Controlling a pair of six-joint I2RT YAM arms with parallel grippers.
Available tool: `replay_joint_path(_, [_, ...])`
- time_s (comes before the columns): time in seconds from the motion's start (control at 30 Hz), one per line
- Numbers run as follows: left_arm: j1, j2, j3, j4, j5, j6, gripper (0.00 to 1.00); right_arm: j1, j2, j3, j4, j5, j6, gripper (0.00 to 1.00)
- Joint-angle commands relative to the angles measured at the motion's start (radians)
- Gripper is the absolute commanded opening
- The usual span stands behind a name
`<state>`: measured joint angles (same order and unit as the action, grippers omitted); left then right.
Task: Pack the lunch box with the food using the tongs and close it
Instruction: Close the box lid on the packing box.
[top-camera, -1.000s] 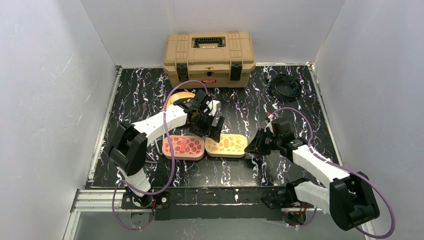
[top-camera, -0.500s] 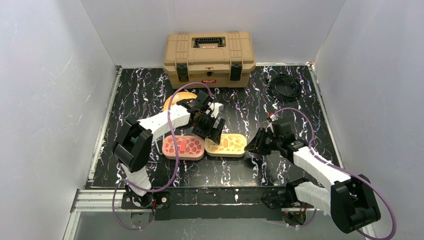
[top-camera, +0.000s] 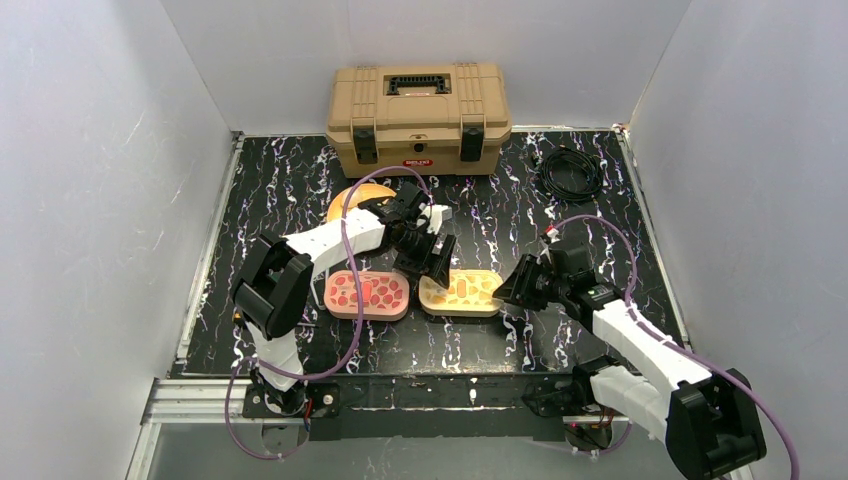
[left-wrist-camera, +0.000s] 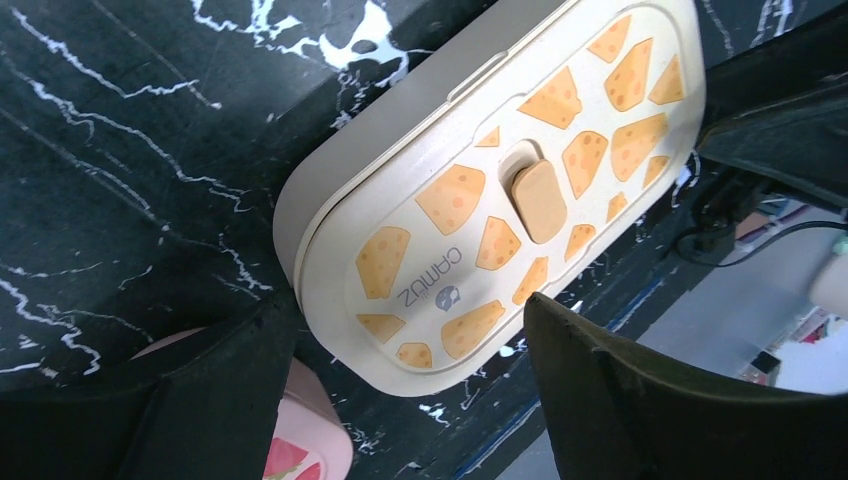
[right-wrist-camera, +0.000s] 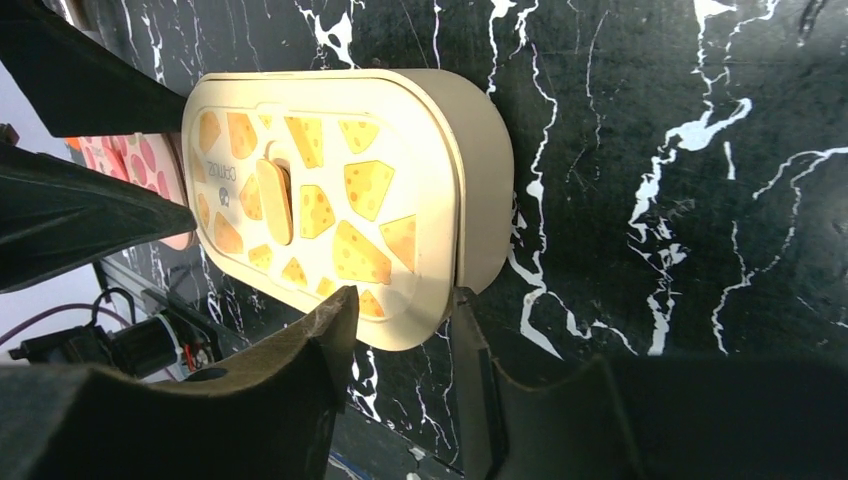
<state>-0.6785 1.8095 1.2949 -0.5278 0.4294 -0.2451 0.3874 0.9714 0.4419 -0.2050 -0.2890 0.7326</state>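
The lunch box (top-camera: 466, 291) is a cream oval with a cheese pattern, lying flat with its lid on. My left gripper (top-camera: 432, 268) hangs open over its left end. In the left wrist view the lunch box (left-wrist-camera: 480, 200) sits between the two fingers of that gripper (left-wrist-camera: 410, 300), the right one overlapping its edge. My right gripper (top-camera: 508, 290) is at the box's right end. Its fingers (right-wrist-camera: 402, 295) stand open either side of the rim of the lunch box (right-wrist-camera: 330, 190), one by the lid, one by the base. Food and tongs are out of view.
A pink lunch box (top-camera: 365, 293) with a strawberry lid lies just left of the cream one. An orange plate (top-camera: 352, 194) sits behind, partly under my left arm. A tan toolbox (top-camera: 418, 115) stands at the back, with a coiled black cable (top-camera: 570, 175) to its right.
My left gripper has slid right and down over the cream box's end, its jaws narrowing a little. My right gripper's jaws have widened at the box's other end.
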Motion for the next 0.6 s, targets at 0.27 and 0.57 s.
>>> replay_joint_path(0.27, [-0.013,-0.122,-0.074,-0.05,-0.026,-0.028,0.97,0.002,-0.108,0.032,-0.211,0.036,-0.092,0.67])
replay_joint_path(0.57, [-0.018,-0.159,-0.119,-0.056,-0.003,-0.039,0.98,0.009,-0.084,0.04,-0.232,-0.025,-0.147,0.75])
